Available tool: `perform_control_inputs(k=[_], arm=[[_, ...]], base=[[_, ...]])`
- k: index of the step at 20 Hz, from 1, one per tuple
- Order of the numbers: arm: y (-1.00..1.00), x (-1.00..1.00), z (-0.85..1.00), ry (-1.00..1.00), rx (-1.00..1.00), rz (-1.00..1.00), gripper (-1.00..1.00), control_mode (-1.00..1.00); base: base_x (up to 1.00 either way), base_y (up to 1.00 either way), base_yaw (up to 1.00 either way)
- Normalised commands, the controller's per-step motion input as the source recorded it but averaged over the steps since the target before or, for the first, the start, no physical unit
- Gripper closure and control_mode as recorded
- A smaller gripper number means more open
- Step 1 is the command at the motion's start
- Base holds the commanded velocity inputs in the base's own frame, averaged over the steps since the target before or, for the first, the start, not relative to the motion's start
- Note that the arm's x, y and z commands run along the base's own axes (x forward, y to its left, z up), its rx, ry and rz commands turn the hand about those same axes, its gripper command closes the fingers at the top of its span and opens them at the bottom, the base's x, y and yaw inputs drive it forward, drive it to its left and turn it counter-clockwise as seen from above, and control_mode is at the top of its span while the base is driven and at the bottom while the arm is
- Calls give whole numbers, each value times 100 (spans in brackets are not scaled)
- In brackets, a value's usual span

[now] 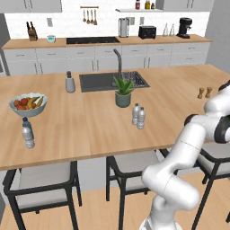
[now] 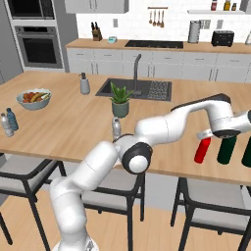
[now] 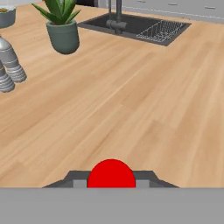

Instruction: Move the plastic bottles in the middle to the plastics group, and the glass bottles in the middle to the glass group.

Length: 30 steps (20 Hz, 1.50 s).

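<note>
Our pincer grips the red bottle by its top, tilted, at the desk's right end. Just beside it, further right, stands the dark green bottle; we judge that's the set-down side.

- Red bottle: slim, plain red, tilted with its top toward the arm's hand; it stands just left of the dark green bottle in the right base view. Whether its base touches the counter cannot be told. In the hand view its rounded red top sits between the finger tips.
- Two clear ribbed bottles: upright, side by side, touching or nearly so, mid-counter.
- Clear bottle and a blue one close behind it: upright, near the counter's left front edge, well apart from the pair.
</note>
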Motion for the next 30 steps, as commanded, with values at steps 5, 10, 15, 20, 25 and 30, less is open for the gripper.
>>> perform_control_inputs(k=[5, 10, 15, 20, 25, 30], arm=[[8, 0, 12, -2, -11, 0, 100, -100], [34, 0, 0, -2, -16, 0, 100, -100], [9, 4, -13, 0, -8, 0, 100, -100], [0, 7, -38, -6, 0, 0, 100, -100], [0, 7, -30, -11, -1, 0, 100, -100], [13, 1, -18, -2, -6, 0, 100, -100]], base=[[0, 0, 0], [0, 0, 0], [0, 0, 0], [0, 0, 0], [0, 0, 0], [0, 0, 0]])
